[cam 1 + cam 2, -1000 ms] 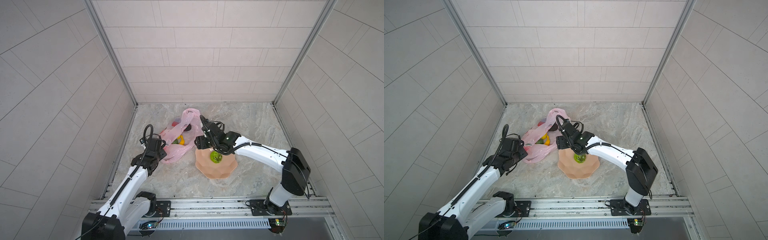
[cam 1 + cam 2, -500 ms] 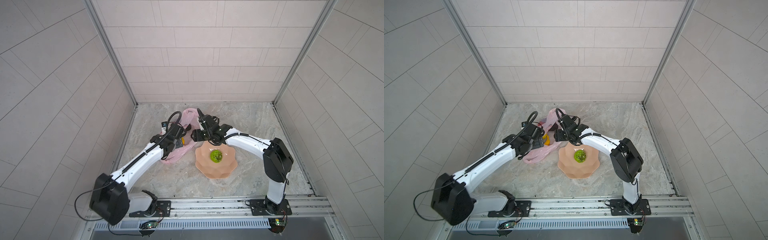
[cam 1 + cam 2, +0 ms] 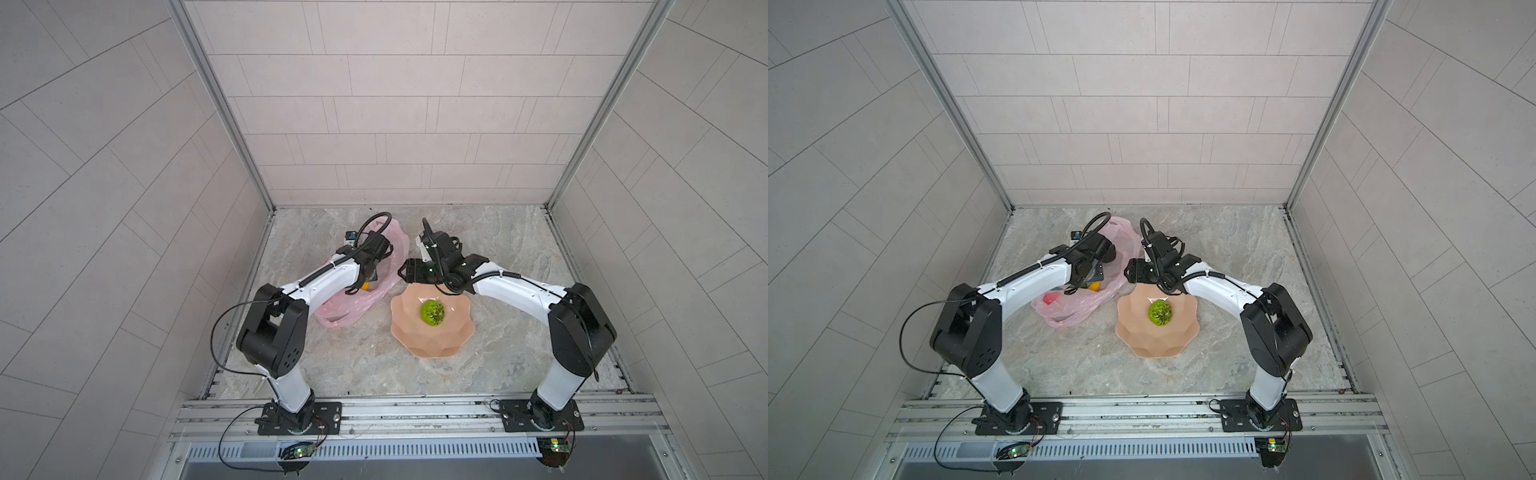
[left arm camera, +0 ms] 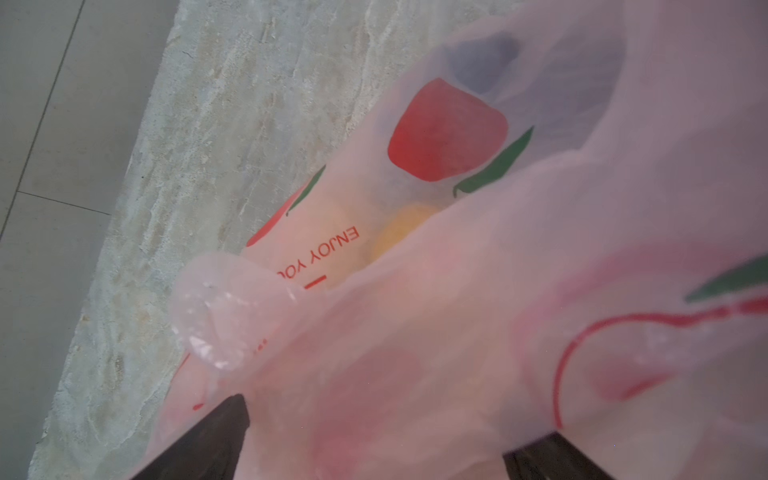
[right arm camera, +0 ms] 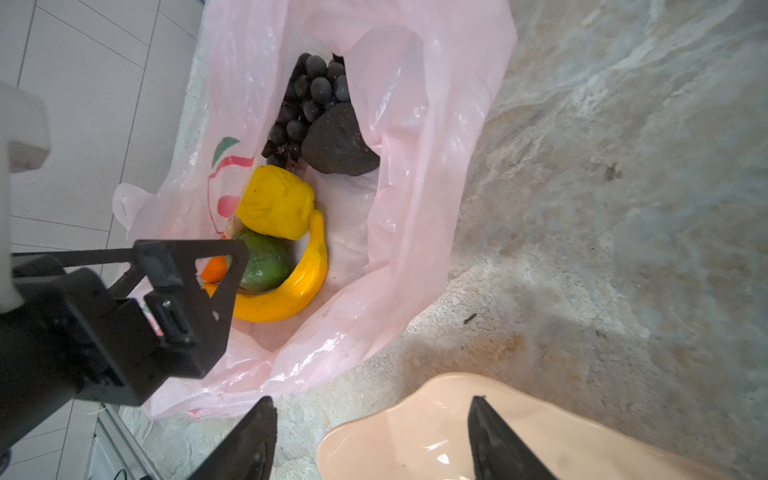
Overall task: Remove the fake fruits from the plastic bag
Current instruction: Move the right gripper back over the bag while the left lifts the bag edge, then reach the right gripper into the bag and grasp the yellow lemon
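Note:
The pink plastic bag point(image 3: 353, 309) point(image 3: 1077, 307) lies left of centre in both top views, its mouth open toward my right wrist camera point(image 5: 419, 174). Inside it are fake fruits: a dark grape bunch point(image 5: 311, 93), a dark rough one point(image 5: 338, 141), a bumpy yellow one point(image 5: 276, 201), a green ball point(image 5: 264, 262) and a banana point(image 5: 301, 286). Another green ball point(image 3: 433, 313) point(image 3: 1160, 313) sits in the peach dish point(image 3: 432, 347). My left gripper point(image 4: 395, 417) point(image 5: 195, 282) is open low over the bag, with film between its fingers. My right gripper point(image 5: 372, 401) point(image 3: 409, 270) is open and empty, between bag and dish.
The scalloped peach dish point(image 3: 1154, 345) point(image 5: 415, 440) stands right of the bag on the marble floor. Tiled walls close in the left, back and right. A metal rail point(image 3: 415, 415) with both arm bases runs along the front. The left wall lies close behind the bag.
My left arm has swung from the bag's near-left side to over the bag, and its jaws have widened. My right gripper has moved slightly toward the back wall and to the right, away from the bag.

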Robot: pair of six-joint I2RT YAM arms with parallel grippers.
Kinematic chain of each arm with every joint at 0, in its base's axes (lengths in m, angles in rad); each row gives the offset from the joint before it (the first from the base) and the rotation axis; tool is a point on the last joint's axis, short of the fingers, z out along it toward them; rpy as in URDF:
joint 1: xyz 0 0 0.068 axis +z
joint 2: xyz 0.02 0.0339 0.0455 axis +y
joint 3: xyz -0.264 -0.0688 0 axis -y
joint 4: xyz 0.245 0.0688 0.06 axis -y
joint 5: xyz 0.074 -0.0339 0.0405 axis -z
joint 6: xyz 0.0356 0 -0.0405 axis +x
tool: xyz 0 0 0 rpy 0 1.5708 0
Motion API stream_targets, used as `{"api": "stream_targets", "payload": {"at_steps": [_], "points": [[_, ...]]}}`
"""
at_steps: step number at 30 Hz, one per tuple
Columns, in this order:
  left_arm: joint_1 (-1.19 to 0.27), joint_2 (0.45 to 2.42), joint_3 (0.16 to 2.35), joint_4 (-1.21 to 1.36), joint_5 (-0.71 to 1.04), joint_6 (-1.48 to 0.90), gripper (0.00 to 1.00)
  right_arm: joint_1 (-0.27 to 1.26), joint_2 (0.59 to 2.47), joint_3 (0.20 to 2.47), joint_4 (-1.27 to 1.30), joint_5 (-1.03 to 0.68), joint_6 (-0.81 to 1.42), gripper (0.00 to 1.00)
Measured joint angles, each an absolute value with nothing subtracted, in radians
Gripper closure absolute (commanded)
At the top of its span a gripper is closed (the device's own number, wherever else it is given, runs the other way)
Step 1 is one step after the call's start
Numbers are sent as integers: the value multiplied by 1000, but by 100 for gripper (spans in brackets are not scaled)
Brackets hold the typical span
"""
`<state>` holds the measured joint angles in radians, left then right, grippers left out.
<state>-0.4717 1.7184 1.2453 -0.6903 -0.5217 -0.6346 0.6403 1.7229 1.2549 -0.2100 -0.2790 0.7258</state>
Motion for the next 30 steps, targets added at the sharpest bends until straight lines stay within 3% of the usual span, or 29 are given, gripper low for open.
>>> {"api": "stream_targets", "payload": {"at_steps": [11, 17, 30], "points": [[-291, 1624, 1190, -635, -487, -706, 76, 730, 1797, 1416, -242, -276, 672, 31], [-207, 1531, 1109, -577, -421, -747, 100, 784, 1959, 1602, -306, -261, 604, 34], [-107, 1269, 889, -530, -386, -840, 100, 751, 2231, 1855, -481, -185, 507, 37]]}}
